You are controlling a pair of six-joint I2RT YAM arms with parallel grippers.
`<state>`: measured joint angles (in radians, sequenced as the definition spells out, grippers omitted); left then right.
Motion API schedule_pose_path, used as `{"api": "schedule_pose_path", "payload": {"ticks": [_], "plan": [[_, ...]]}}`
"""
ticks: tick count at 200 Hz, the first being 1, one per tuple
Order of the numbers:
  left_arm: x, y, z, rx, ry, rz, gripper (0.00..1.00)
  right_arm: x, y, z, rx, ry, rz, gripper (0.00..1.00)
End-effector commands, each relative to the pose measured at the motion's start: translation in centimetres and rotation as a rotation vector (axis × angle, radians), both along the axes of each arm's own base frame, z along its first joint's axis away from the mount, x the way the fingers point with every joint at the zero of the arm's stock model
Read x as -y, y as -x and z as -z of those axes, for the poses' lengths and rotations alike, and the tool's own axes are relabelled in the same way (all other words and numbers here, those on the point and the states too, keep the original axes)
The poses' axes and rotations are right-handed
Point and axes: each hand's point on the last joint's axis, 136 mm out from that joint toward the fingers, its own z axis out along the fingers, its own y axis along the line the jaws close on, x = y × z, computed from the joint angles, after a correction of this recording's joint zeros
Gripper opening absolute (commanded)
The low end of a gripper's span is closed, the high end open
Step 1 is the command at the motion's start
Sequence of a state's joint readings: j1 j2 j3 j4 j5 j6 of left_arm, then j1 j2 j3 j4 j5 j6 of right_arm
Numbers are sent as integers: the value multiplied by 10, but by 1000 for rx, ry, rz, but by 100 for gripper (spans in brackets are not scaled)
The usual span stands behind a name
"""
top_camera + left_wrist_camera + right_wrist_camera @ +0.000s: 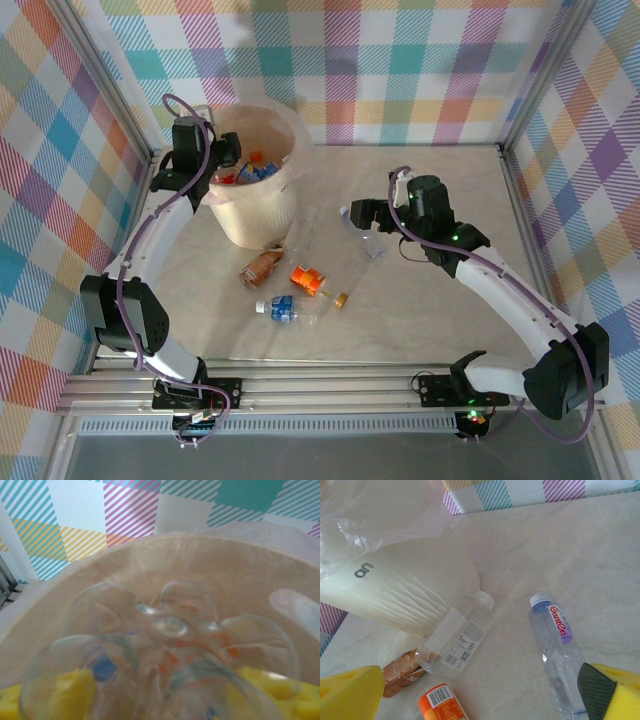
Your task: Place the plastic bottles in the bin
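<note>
The cream bin [255, 215] stands at the back left with several bottles inside. My left gripper [228, 155] hangs over its mouth. In the left wrist view the base of a clear bottle [170, 627] lies between my yellow pads [47, 697], above the bin's inner wall [240, 575]; whether the pads press on it is unclear. My right gripper [362, 215] stands open well above the table, its jaws [480, 695] wide with nothing between them. A clear purple-labelled bottle [560, 650] lies below its right finger.
On the table in front of the bin [405, 595] lie a clear white-labelled bottle [455, 640], a brown crushed bottle [262, 265], an orange-labelled bottle [308, 278] and a blue-labelled bottle [282, 308]. A small yellow cap [341, 299] lies nearby. Checked walls close off three sides.
</note>
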<state>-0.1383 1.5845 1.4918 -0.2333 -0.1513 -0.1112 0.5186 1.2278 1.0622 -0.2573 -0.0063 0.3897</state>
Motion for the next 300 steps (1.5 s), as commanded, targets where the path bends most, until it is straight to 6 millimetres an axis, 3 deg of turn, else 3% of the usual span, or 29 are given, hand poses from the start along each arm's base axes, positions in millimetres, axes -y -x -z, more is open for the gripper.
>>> {"api": "schedule_pose_path", "payload": {"ticks": [1,27,46,98,143,180,226,300], "plan": [[-5,4,-9,24,34,-17,75,6,-2,6,-42,42,43,100],[0,12,-24,9,45,12,90,9,-8,27,-128,140,48,100],[1,19,-45,19,60,21,100,11,-10,43,-175,204,38,100],[-1,49,-92,46,92,24,100,22,-10,80,-302,314,-52,100],[3,77,-111,73,121,63,100,27,-14,111,-379,387,-128,100],[17,104,-111,104,198,139,100,23,-23,128,-411,434,-183,100],[16,132,-89,109,285,126,100,20,-37,154,-464,477,-218,100],[12,155,-70,112,369,95,100,8,-49,187,-523,477,-260,98]]}}
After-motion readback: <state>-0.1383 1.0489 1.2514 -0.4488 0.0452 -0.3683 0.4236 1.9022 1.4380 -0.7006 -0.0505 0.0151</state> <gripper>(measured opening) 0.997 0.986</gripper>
